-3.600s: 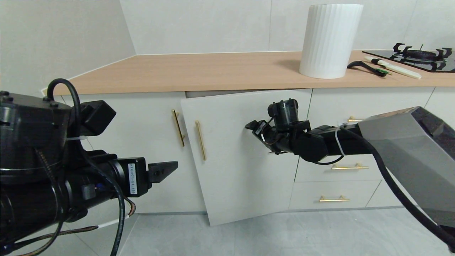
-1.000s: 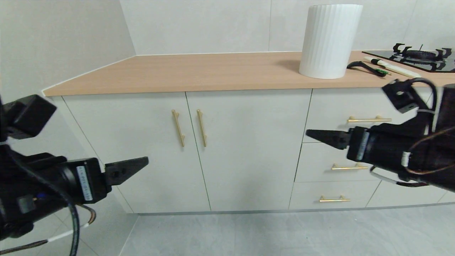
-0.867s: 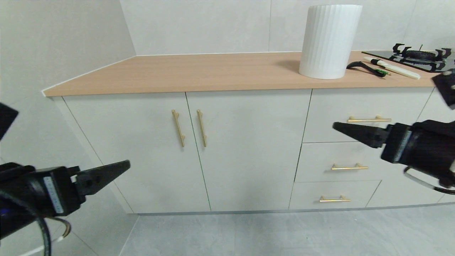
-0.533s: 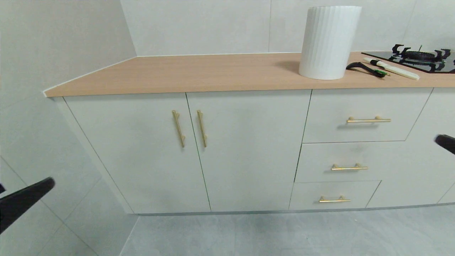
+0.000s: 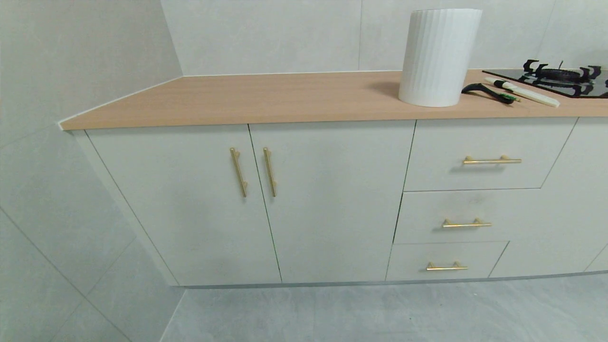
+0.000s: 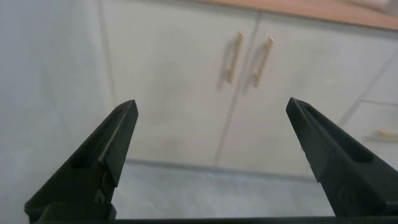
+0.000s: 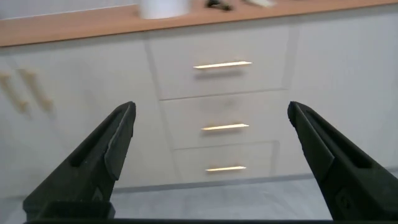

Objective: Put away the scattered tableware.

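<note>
A black utensil (image 5: 489, 90) and a white utensil (image 5: 532, 94) lie on the counter (image 5: 266, 97) beside the jar (image 5: 439, 54), so we judge tidying unfinished. Cupboard doors (image 5: 332, 199) are shut. Our left gripper (image 6: 210, 106) and right gripper (image 7: 210, 107) gape wide, empty.

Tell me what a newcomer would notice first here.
A tall white ribbed cylinder stands on the wooden counter, with utensils beside it near the hob. Below, shut pale cabinets carry gold handles; the left gripper and right gripper hang open facing them.
</note>
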{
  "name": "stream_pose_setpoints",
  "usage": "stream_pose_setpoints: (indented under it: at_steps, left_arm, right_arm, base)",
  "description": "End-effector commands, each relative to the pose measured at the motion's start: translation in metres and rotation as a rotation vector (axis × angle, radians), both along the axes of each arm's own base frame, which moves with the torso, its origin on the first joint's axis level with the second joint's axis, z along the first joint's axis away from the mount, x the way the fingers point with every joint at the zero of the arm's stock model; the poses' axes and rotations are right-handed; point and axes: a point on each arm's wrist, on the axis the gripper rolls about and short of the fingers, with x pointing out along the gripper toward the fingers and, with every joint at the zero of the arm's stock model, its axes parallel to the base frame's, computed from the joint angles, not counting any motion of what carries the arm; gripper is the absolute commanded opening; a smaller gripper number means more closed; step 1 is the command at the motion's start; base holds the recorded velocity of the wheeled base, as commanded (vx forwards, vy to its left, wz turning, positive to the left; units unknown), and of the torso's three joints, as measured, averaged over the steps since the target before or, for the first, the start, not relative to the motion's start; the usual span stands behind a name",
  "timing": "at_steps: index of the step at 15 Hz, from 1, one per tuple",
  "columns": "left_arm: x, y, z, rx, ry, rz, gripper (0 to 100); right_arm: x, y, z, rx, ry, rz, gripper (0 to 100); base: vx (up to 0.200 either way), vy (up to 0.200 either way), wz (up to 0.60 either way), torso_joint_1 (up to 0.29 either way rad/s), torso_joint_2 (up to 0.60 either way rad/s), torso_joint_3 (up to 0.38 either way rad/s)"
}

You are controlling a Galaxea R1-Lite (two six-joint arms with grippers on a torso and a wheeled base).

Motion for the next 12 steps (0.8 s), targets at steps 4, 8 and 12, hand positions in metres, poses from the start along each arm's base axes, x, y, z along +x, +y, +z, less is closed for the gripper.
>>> stream_pose_setpoints:
  at_steps: [4, 8, 12]
  left_arm:
    - [-0.013, -0.002, -0.039, 0.066, -0.051, 0.16, 100]
    - [-0.012, -0.006, -0.071, 0.111, -0.068, 0.276, 100]
    - [0.004, -0.009, -0.107, 0.149, 0.027, 0.14, 100]
  right_arm:
    - [-0.015, 0.003, -0.035, -0.02, -0.054, -0.061, 100]
    - [-0.002, 0.003, -0.055, -0.015, 0.029, -0.091, 100]
    - [0.022, 0.003, -0.096, -0.03, 0.102, -0.077, 100]
  base:
    - [0.0, 0.0, 0.0, 0.0, 0.0, 0.0]
    - [0.0, 0.0, 0.0, 0.0, 0.0, 0.0]
    - [0.0, 0.0, 0.0, 0.0, 0.0, 0.0]
